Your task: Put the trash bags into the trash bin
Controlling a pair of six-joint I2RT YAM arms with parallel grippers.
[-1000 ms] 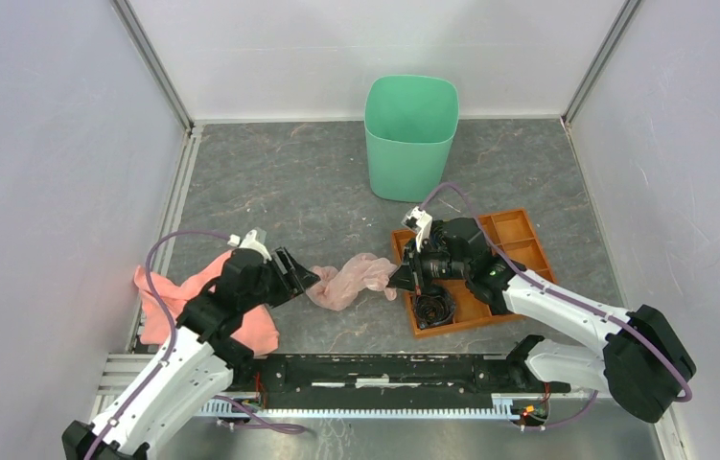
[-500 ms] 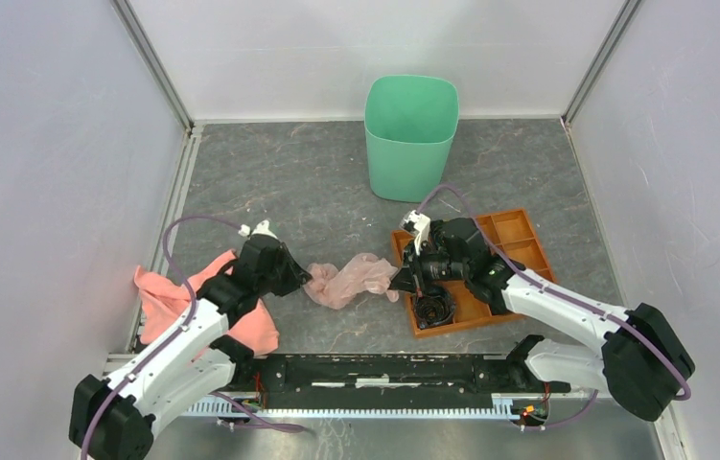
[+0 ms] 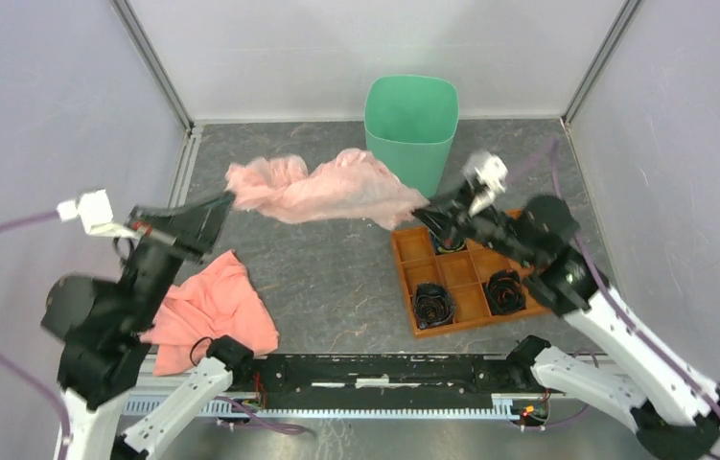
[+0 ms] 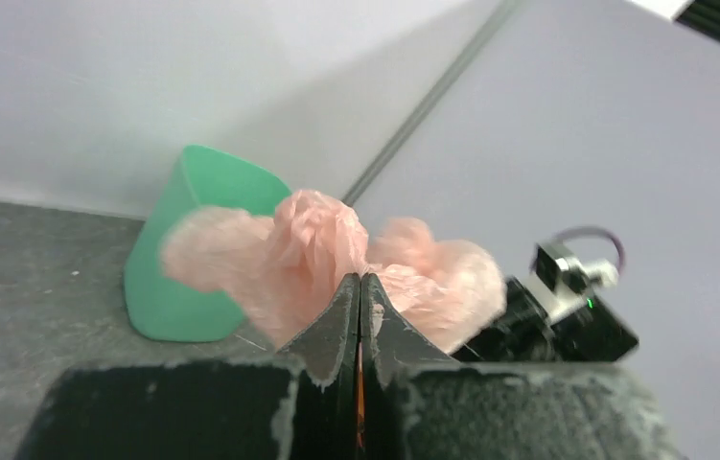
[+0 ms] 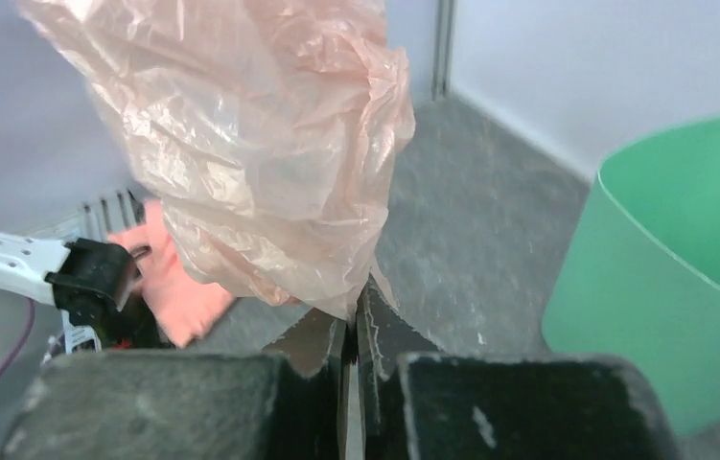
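The thin pale pink trash bag (image 3: 322, 187) hangs stretched in the air between both arms, in front of the mint-green trash bin (image 3: 411, 134) at the back. My left gripper (image 3: 229, 198) is shut on the bag's left end, and the film bunches right at the fingertips (image 4: 360, 280) with the bin (image 4: 193, 249) behind. My right gripper (image 3: 420, 216) is shut on the bag's right end. In the right wrist view the wrinkled bag (image 5: 260, 144) rises from the pinched fingertips (image 5: 356, 292), and the bin (image 5: 682, 259) stands to the right.
A salmon-pink cloth (image 3: 207, 311) lies on the grey table near the left arm's base. An orange compartment tray (image 3: 471, 283) holding black objects sits under the right arm. White walls close in the back and both sides.
The left gripper closed on the bag's left end. Both arms then lifted the bag off the table and raised it nearly straight up, stretching it out.
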